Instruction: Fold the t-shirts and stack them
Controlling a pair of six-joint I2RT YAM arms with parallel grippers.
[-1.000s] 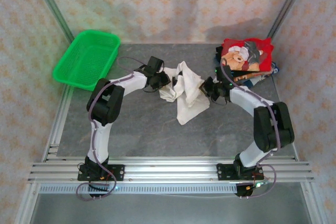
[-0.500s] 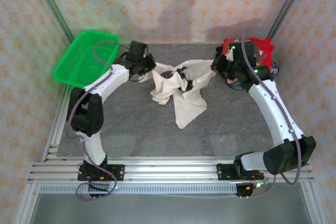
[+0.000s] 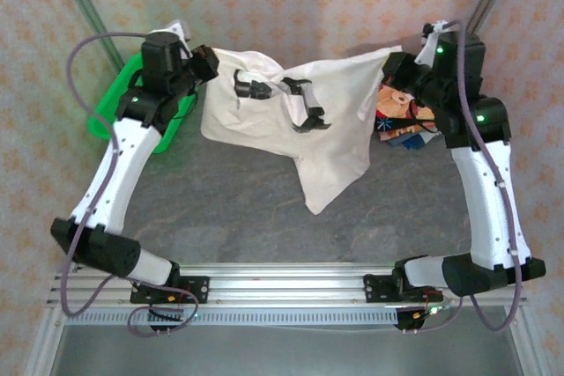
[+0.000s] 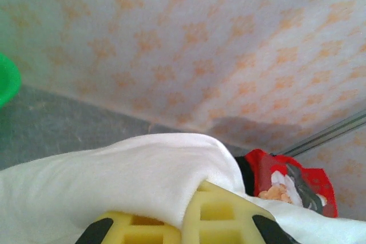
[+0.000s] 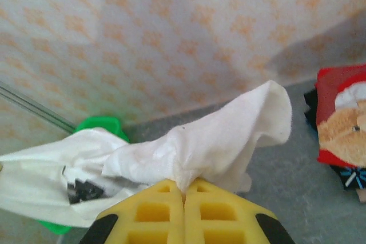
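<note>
One grey speckled table (image 3: 229, 209) lies under everything. Above its far half, a large off-white cloth t-shirt with small black marks (image 3: 330, 116) hangs stretched from left to right, its lower corner drooping toward the near side. The left gripper (image 3: 204, 63) is clamped on the shirt's left edge and the right gripper (image 3: 394, 68) pinches its right edge, yellow fingers (image 5: 163, 212) pressed together on the cloth. A green plastic mesh basket (image 3: 104, 121) sits far left. A folded red t-shirt with a teddy-bear print (image 3: 398, 121) lies far right.

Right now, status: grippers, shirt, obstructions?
Left gripper shut on off-white cloth shirt, right gripper too. Spread between them, tail hanging low. Red teddy-bear shirt stack beside right gripper.
</note>
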